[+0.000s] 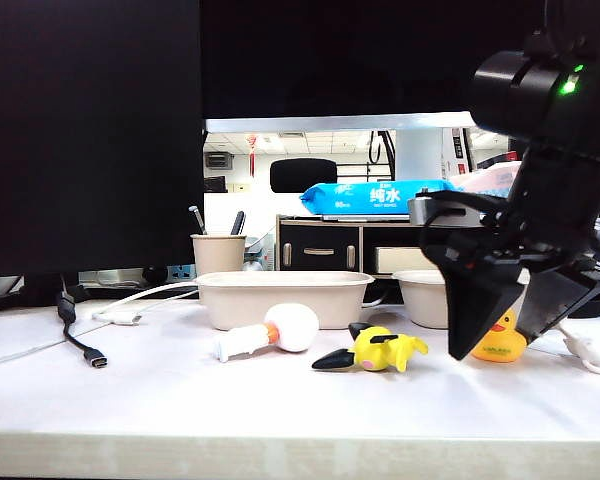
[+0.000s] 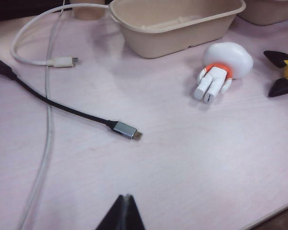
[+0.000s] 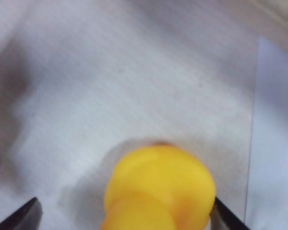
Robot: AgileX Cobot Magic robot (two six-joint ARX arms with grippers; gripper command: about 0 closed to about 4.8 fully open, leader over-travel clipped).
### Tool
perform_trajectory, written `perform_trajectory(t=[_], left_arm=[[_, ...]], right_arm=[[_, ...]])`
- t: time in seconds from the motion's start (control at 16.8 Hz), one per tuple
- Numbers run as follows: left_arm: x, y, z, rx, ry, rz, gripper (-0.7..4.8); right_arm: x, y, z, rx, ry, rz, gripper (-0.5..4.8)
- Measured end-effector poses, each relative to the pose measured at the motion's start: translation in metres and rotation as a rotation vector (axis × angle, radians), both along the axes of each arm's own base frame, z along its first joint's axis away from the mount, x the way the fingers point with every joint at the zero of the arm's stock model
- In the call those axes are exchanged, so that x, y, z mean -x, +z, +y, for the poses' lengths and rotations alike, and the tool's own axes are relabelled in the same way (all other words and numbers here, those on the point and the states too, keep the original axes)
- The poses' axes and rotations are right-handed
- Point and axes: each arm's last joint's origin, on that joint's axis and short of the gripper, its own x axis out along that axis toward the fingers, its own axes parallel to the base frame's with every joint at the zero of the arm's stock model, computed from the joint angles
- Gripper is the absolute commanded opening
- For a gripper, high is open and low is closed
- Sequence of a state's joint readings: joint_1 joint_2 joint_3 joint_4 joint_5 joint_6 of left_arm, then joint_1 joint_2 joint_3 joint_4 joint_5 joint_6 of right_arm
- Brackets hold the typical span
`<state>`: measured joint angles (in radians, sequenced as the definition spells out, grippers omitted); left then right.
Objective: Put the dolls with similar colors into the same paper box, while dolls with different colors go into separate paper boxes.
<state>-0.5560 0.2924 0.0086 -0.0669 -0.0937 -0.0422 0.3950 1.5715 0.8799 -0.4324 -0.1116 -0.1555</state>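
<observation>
A yellow rubber duck (image 1: 502, 342) (image 3: 158, 187) stands on the white table at the right. My right gripper (image 1: 495, 348) (image 3: 127, 213) is open and straddles the duck; one finger is close against its side, the other well apart. The yellow black-eared doll (image 1: 380, 350) (image 2: 285, 76) lies left of the duck. The white doll with an orange collar (image 1: 280, 330) (image 2: 221, 67) lies on its side in front of the left paper box (image 1: 280, 282) (image 2: 182, 33). A second paper box (image 1: 425, 300) (image 2: 273, 12) sits behind the duck. My left gripper (image 2: 127, 197) is shut and holds nothing, above bare table.
A beige cup with pens (image 1: 218, 252) stands behind the left box. A black cable with a metal plug (image 1: 85, 350) (image 2: 126, 130) and a white cable (image 2: 62, 61) trail over the table's left part. The table's front edge (image 1: 300, 440) is near.
</observation>
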Motion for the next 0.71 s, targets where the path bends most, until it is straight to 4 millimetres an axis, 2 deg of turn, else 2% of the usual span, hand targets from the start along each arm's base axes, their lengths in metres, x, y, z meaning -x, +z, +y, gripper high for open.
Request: perform_trajectory(t=[0.06,0.18,0.24,0.54,0.66,0.71], left_arm=[[0.0000,0.0000,0.0000,0.000,0.000,0.000,-0.05],[0.0000,0.0000,0.0000,0.000,0.000,0.000,-0.05],[0.0000,0.0000,0.0000,0.000,0.000,0.000,-0.05],[0.0000,0.0000,0.0000,0.000,0.000,0.000,-0.05],[0.0000,0.0000,0.0000,0.000,0.000,0.000,-0.05],[0.0000,0.0000,0.0000,0.000,0.000,0.000,-0.05]], right_arm=[[-0.0004,0.0002,0.0002,-0.002,0.000,-0.005,4.70],[-0.0028,0.0017,0.0012,-0.014,-0.001,-0.032,3.09],[-0.0033,0.0019,0.0012,-0.012,-0.004,-0.039,2.75],[-0.0023,0.0011,-0.0002,0.022,-0.019,-0.034,2.68],[-0.0023,0.0011,-0.0003,0.022,-0.021,-0.034,1.62],[-0.0024,0.0017,-0.0001,0.019,-0.020,-0.035,1.45]])
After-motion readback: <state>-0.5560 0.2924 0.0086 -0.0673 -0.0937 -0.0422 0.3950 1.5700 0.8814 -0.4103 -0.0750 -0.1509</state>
